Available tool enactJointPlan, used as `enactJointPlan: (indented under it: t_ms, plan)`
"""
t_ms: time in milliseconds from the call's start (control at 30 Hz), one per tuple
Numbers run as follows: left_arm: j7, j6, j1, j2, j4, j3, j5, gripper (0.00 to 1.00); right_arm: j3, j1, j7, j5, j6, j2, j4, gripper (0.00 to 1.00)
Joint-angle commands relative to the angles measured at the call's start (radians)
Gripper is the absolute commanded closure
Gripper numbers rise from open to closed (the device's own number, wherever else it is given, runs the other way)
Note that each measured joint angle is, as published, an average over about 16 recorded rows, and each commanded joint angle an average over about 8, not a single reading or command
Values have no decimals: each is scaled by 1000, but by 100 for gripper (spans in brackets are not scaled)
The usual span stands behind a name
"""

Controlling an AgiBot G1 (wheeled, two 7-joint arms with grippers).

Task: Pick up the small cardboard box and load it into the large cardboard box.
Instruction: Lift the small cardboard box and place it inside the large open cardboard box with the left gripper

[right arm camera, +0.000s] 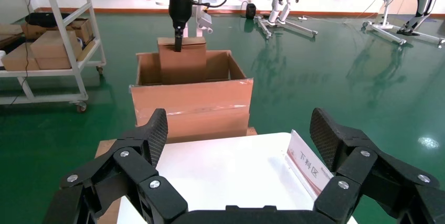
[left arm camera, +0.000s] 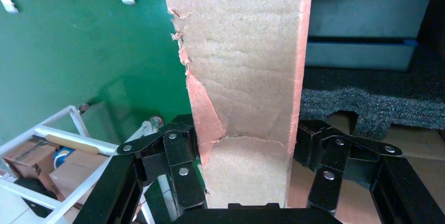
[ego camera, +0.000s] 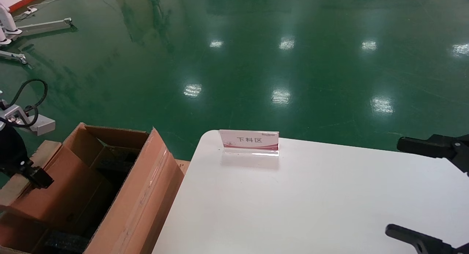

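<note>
Cardboard of the large cardboard box (ego camera: pixel 139 195) is reddish-brown; the carton stands on the floor at the left of the white desk (ego camera: pixel 311 202), just beside its left edge, with flaps upright and a clear tape strip on the flap facing the desk. Black foam blocks (ego camera: pixel 66 241) lie inside.

Left claw (left arm camera: pixel 246 161): closed on the small cardboard box (left arm camera: pixel 244 77), one finger on each side of the tan, torn-edged face. In the right wrist view this box (right arm camera: pixel 182 61) stands upright within the carton (right arm camera: pixel 191 106), its top above the rim, held from above by the left claw (right arm camera: pixel 178 43).

Right claw (right arm camera: pixel 239 145): fingers spread wide, holding nothing, positioned over the near right part of the desk (right arm camera: pixel 220 174).

A sign holder (ego camera: pixel 250 141) with red-and-white card stands at the desk's far edge.
</note>
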Motion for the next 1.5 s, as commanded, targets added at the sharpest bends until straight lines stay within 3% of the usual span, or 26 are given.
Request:
enactJointPlan:
  t_ms: [33,467,500,533,733,800,1500]
  plan:
    - [0,1,12,2,4,-3,-4,100,0,0,0,0,0,0,0,0]
    - [-12,-1,87,-4,36,-14,-21,100,0,0,0,0,0,0,0,0]
    - [-13,-1,92,-5,39,-15,-23,97,0,0,0,0,0,0,0,0]
    - [-14,-1,97,-6,41,-16,-24,90,0,0,0,0,0,0,0,0]
    - [-20,-2,119,-9,53,-20,-30,15,0,0,0,0,0,0,0,0]
    - [-21,-2,122,-9,55,-21,-31,0,0,0,0,0,0,0,0,0]
    - [-24,-3,136,-10,62,-24,-35,0,0,0,0,0,0,0,0,0]
